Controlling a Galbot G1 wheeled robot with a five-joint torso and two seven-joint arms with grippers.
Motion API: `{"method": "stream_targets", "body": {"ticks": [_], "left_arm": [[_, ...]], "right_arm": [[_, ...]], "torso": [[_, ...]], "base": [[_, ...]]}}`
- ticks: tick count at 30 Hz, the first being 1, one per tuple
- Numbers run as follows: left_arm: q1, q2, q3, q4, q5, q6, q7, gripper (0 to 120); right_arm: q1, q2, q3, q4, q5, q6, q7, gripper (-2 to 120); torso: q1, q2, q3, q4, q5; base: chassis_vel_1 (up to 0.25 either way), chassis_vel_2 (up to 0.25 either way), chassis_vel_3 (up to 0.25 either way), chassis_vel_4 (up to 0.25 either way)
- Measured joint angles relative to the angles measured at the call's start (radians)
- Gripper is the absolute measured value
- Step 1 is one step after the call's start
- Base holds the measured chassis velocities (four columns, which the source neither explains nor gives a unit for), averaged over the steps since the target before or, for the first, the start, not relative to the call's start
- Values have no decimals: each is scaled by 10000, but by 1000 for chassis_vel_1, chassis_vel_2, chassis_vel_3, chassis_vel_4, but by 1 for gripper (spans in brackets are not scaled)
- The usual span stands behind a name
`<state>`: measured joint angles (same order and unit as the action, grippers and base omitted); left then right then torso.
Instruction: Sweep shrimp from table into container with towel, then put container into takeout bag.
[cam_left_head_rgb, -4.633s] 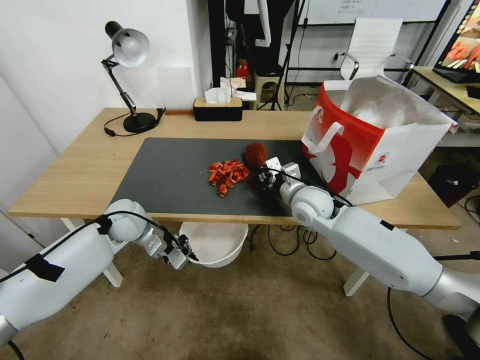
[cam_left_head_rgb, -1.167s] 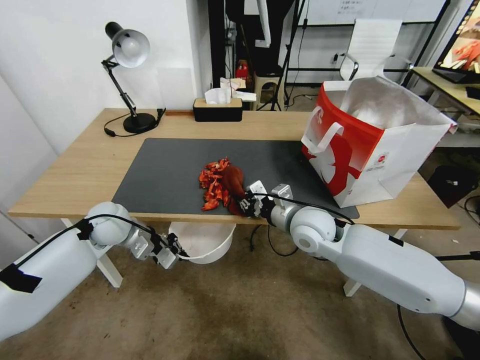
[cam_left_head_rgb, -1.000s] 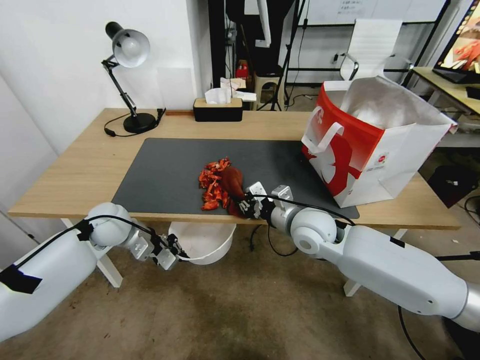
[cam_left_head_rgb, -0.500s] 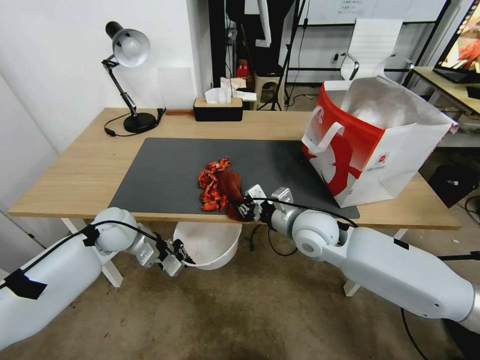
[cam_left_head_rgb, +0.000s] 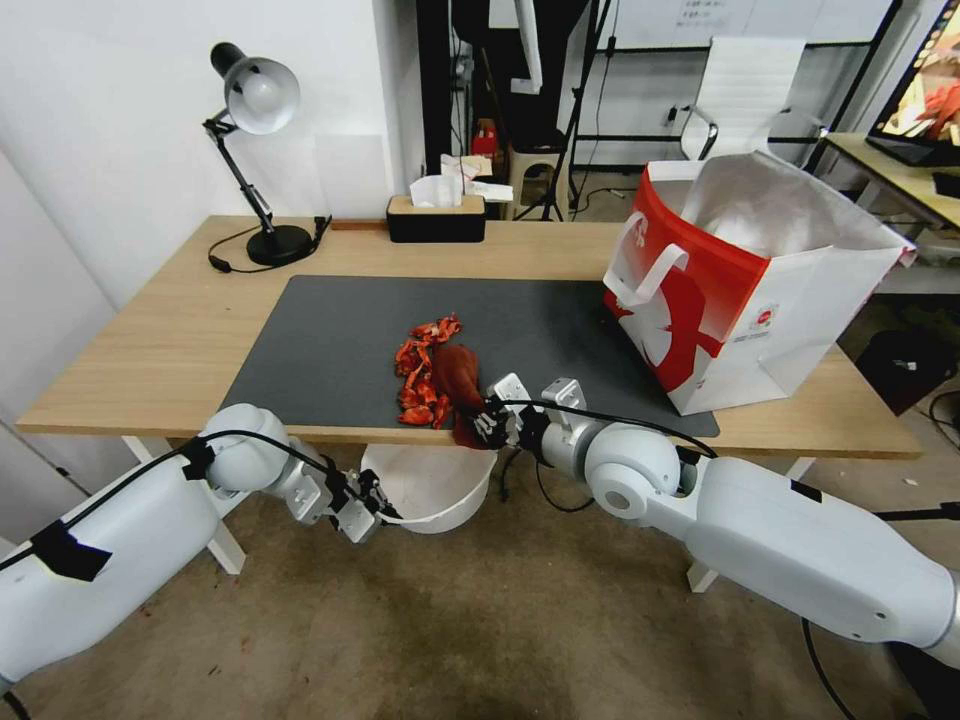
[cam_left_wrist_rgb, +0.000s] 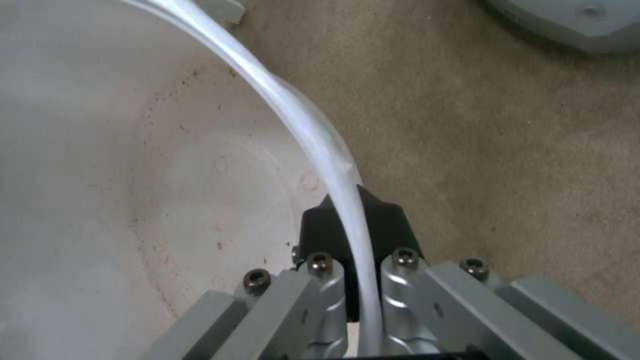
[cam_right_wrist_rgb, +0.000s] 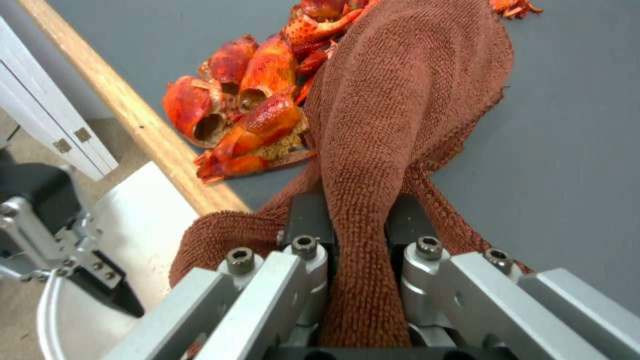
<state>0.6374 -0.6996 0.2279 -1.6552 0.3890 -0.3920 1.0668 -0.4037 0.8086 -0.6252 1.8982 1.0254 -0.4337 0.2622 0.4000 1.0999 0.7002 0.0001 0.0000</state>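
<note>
The right end effector (cam_left_head_rgb: 489, 420) is at the front edge of the desk (cam_left_head_rgb: 150, 350), and it is closed tightly on the towel (cam_left_head_rgb: 458, 378), with the cloth bunched between its two fingers (cam_right_wrist_rgb: 308, 225). The towel lies on the dark grey mat (cam_left_head_rgb: 330, 350) and one fold of it hangs over the front edge of the desk. The shrimp (cam_left_head_rgb: 415, 372) are in a narrow heap on the mat, touching the left side of the towel, and the nearest pieces are just beside the front edge. In the right wrist view the shrimp (cam_right_wrist_rgb: 247, 120) are pressed against the towel (cam_right_wrist_rgb: 407, 100), near the wooden edge strip. The left end effector (cam_left_head_rgb: 366, 498) is below the desk, in front of its front edge, and it is clamped on the rim of the container (cam_left_head_rgb: 430, 490), one finger inside and one outside the wall. In the left wrist view the thin white rim of the container (cam_left_wrist_rgb: 313, 135) goes between the black fingertips (cam_left_wrist_rgb: 393, 225), and the inside of the container looks bare with some small stains. The container is held under the front edge, directly below the shrimp and the towel. The takeout bag (cam_left_head_rgb: 750, 300) stands open and upright on the right part of the desk, near the right end of the mat, well apart from the shrimp. A desk lamp (cam_left_head_rgb: 255, 150) stands at the back left corner and a tissue box (cam_left_head_rgb: 436, 215) near the back edge.
</note>
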Motion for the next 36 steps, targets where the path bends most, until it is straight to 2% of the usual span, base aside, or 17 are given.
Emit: {"method": "stream_targets", "body": {"ticks": [12, 36], "left_arm": [[-475, -56, 78, 260, -176, 34, 26, 0], [-420, 298, -17, 4, -353, 145, 39, 0]], "right_arm": [[-340, -270, 145, 437, -12, 24, 10, 7], [-1010, -618, 422, 1198, -50, 35, 0, 7]], "torso": [[0, 0, -2, -2, -1], [0, 1, -2, -1, 0]], "base": [[0, 0, 0, 0], [0, 0, 0, 0]]}}
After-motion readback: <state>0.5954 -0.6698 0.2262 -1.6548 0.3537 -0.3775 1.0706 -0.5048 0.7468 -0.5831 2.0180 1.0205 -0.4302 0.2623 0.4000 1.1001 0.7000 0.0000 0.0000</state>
